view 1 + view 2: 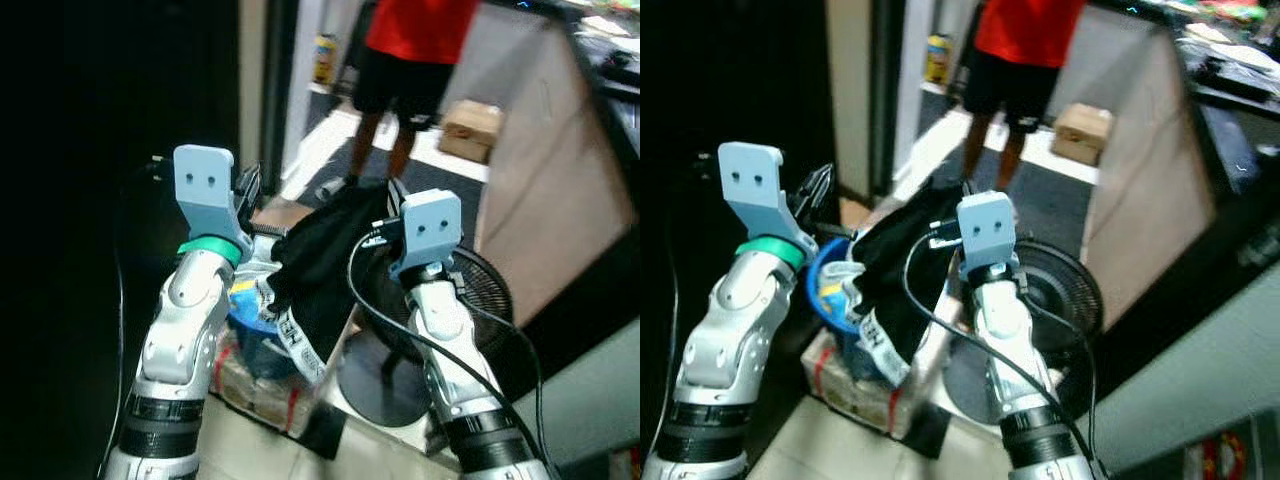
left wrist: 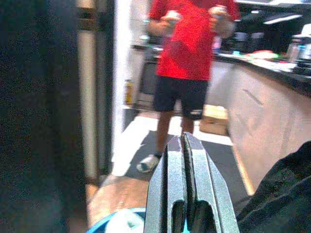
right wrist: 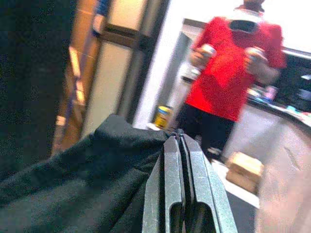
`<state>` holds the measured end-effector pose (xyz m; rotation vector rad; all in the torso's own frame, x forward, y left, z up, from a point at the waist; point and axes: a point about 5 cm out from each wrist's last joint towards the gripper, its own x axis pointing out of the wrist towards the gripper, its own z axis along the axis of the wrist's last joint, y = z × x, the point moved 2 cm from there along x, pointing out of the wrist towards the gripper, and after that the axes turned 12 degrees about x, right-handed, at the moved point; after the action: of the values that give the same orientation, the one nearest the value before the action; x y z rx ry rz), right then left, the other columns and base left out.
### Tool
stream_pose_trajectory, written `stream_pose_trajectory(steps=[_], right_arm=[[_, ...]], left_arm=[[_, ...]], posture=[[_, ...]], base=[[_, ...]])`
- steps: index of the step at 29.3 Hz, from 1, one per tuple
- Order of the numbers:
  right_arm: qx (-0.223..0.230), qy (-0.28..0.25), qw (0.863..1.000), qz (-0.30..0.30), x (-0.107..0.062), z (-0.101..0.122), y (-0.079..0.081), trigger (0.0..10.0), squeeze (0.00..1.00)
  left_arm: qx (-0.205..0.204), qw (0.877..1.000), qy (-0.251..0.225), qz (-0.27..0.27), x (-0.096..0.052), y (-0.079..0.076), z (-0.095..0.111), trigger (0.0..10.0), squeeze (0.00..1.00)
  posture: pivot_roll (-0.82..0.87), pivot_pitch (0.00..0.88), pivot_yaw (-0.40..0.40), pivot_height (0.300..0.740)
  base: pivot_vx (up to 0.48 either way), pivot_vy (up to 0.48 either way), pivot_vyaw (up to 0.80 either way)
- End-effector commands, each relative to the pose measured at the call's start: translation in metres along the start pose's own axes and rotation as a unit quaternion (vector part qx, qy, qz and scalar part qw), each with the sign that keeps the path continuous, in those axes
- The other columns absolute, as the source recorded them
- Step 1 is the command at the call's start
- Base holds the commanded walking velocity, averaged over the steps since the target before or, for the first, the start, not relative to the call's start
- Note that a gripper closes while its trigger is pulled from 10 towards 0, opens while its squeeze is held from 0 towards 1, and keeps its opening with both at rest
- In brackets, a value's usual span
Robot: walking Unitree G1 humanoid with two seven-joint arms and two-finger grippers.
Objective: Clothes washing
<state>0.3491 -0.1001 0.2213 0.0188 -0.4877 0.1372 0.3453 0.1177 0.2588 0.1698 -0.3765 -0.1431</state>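
Right gripper [image 3: 181, 141] pinched shut on black cloth [image 1: 330, 260], held up right of blue basket [image 1: 250, 335]. Left gripper [image 2: 185, 143] closed, empty, just left. Fan [image 1: 470, 290] right, person [image 1: 405, 60] far, counter [image 1: 540, 170] right.

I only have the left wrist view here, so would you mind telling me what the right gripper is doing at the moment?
Observer: The right gripper is shut on the black garment, pinching a raised fold of it.
Operator: Thank you. What does that garment rest on?
Observer: It drapes over a blue basket that sits on a wrapped box.
Operator: Is there anything standing beside the right arm?
Observer: Yes, a black floor fan stands just beyond it, next to the pile.
Operator: And where is my left gripper relative to the basket?
Observer: The left gripper is raised above the basket's far edge, fingers closed on nothing.
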Motion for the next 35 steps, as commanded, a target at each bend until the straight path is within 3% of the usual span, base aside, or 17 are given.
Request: stream_pose_trajectory(steps=[1, 5, 8, 9, 14, 18, 27, 35], right_arm=[[0.005, 0.001, 1.000, -0.012, -0.001, 0.001, -0.005, 10.0, 0.00], [0.014, -0.006, 1.000, -0.015, 0.002, 0.005, -0.005, 10.0, 0.00], [0.164, -0.031, 0.986, -0.029, 0.011, 0.024, -0.002, 10.0, 0.00], [0.180, -0.047, 0.982, -0.022, 0.014, 0.033, 0.000, 10.0, 0.00], [0.144, -0.084, 0.986, 0.006, 0.022, 0.053, 0.010, 10.0, 0.00], [0.164, -0.094, 0.982, 0.004, 0.025, 0.061, 0.010, 10.0, 0.00], [0.160, -0.081, 0.984, 0.007, 0.026, 0.056, 0.008, 10.0, 0.00], [0.128, -0.055, 0.990, 0.035, 0.029, 0.050, 0.006, 10.0, 0.00]], left_arm=[[0.003, 1.000, 0.002, -0.004, 0.002, -0.001, -0.001, 10.0, 0.00], [0.017, 1.000, -0.013, -0.003, 0.007, 0.003, 0.008, 10.0, 0.00], [0.059, 0.996, -0.071, -0.008, 0.015, 0.016, 0.039, 10.0, 0.00], [0.068, 0.994, -0.089, -0.006, 0.017, 0.020, 0.051, 10.0, 0.00], [0.074, 0.990, -0.117, 0.001, 0.021, 0.032, 0.072, 10.0, 0.00], [0.075, 0.989, -0.128, 0.002, 0.022, 0.034, 0.080, 10.0, 0.00], [0.068, 0.990, -0.122, 0.006, 0.019, 0.034, 0.077, 10.0, 0.00], [0.054, 0.993, -0.104, 0.036, 0.012, 0.034, 0.062, 10.0, 0.00]], posture=[[0.11, 0.000, -0.058, 0.740], [0.11, 0.000, -0.050, 0.740], [0.12, 0.000, -0.031, 0.740], [0.12, 0.000, -0.027, 0.740], [0.13, 0.000, -0.014, 0.740], [0.14, 0.000, -0.014, 0.740], [0.14, 0.000, -0.035, 0.740], [0.12, 0.000, -0.144, 0.740]], base=[[0.000, 0.000, -0.80], [0.000, 0.000, -0.80], [0.000, 0.000, -0.80], [0.000, 0.000, -0.80], [0.000, 0.000, -0.80], [0.000, 0.000, -0.80], [0.000, 0.000, -0.80], [0.000, 0.000, -0.80]])
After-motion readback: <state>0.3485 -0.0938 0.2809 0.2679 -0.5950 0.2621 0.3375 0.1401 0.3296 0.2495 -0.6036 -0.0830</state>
